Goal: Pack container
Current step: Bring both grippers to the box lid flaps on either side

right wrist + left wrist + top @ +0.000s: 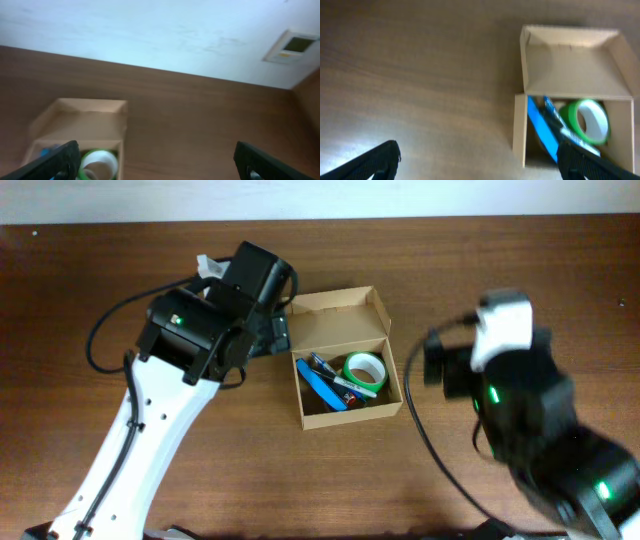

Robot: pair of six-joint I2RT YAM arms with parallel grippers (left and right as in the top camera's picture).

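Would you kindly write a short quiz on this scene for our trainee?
1. True or false: the box has its lid shut.
2. Which of these lies in the box? A. a green tape roll B. a red cup C. a spoon
3. What do the left gripper and the right gripper hold?
Key: 1. False; the lid stands open. 2. A. 3. Nothing; both are open and empty.
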